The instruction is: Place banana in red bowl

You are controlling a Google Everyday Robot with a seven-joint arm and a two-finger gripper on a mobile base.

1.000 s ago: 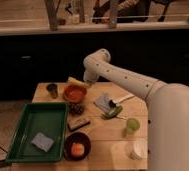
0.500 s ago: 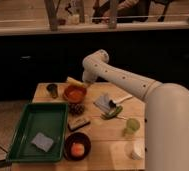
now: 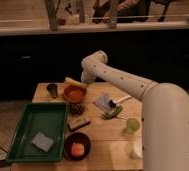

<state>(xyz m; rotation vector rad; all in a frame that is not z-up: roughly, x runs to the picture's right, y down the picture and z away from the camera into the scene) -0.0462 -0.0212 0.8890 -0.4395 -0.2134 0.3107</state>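
Note:
The red bowl (image 3: 75,93) stands at the table's back left, its orange inside showing. The banana (image 3: 72,81), pale yellow, hangs just over the bowl's far rim, sticking out to the left from the end of my arm. My gripper (image 3: 83,80) is at the banana's right end, shut on it and largely hidden behind the white wrist. The arm bends down from an elbow above the table's back edge.
A dark cup (image 3: 52,90) sits left of the bowl. A green tray (image 3: 23,135) with a grey sponge (image 3: 42,141) fills the front left. A dark bowl (image 3: 68,150) with an orange fruit, a green cup (image 3: 132,125), a white cup (image 3: 135,149) and a folded cloth (image 3: 105,102) crowd the rest.
The arm's elbow has shifted slightly left and down. The banana stays by the bowl's far rim in the gripper.

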